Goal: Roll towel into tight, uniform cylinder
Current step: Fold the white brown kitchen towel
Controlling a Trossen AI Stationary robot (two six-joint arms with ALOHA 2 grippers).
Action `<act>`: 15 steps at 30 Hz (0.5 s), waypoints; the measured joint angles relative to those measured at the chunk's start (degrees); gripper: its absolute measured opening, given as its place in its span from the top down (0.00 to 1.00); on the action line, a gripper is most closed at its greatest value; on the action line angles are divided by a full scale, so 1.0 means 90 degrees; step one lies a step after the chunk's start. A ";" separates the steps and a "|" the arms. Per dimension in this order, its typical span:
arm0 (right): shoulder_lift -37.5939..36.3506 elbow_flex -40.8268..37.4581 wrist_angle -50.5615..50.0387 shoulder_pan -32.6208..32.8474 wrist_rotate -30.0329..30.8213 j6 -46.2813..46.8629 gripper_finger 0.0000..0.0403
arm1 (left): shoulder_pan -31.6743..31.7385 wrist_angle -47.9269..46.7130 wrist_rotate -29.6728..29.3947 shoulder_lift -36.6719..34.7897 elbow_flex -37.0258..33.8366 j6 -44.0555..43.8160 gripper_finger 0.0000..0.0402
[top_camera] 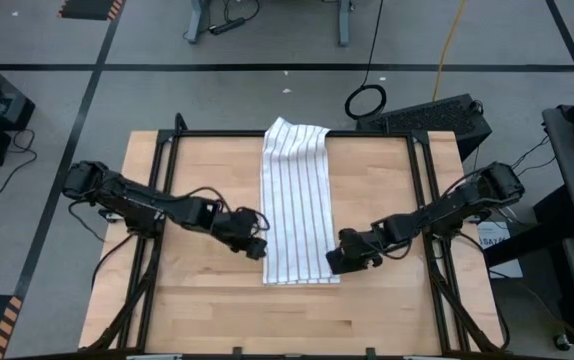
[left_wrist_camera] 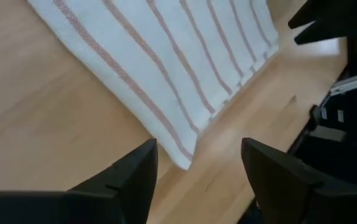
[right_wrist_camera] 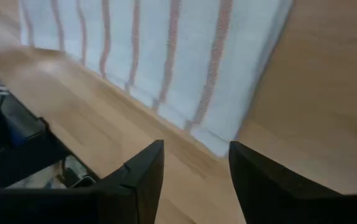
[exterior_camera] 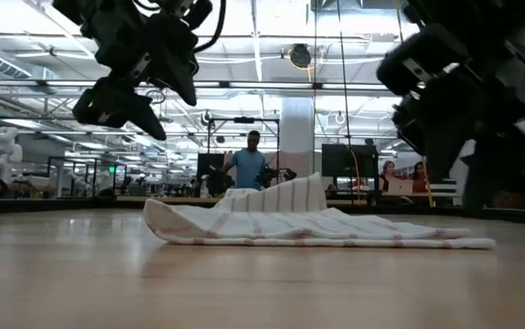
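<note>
The white towel (top_camera: 295, 205) with thin stripes lies as a long flat strip down the middle of the wooden table; its far end (top_camera: 297, 130) is bunched at the table's far edge. My left gripper (top_camera: 259, 247) hovers open just left of the towel's near left corner (left_wrist_camera: 185, 160), above the wood. My right gripper (top_camera: 335, 262) hovers open just right of the near right corner (right_wrist_camera: 223, 147). In the low view both grippers (exterior_camera: 121, 100) (exterior_camera: 436, 128) hang clear above the towel (exterior_camera: 317, 228). Neither touches the cloth.
Black frame rails (top_camera: 162, 190) (top_camera: 427, 200) run along the table's left and right sides. Bare wood (top_camera: 287, 320) lies between the towel and the near edge. A black box (top_camera: 437, 115) and cables sit beyond the far right corner. People stand in the room behind (exterior_camera: 249, 164).
</note>
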 joint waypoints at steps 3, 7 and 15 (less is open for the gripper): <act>0.0195 -0.0011 0.0104 0.0075 0.0225 0.0068 0.57 | -0.0206 0.0016 -0.0273 0.0137 -0.0002 -0.0195 0.41; 0.0435 -0.0001 0.0345 0.0127 0.0266 0.0168 0.57 | -0.0359 0.0217 -0.0366 0.0518 -0.0009 -0.0545 0.41; 0.0962 0.0004 0.0769 0.0164 0.0307 0.0293 0.58 | -0.0469 0.1128 -0.0416 0.1299 0.0002 -0.1376 0.41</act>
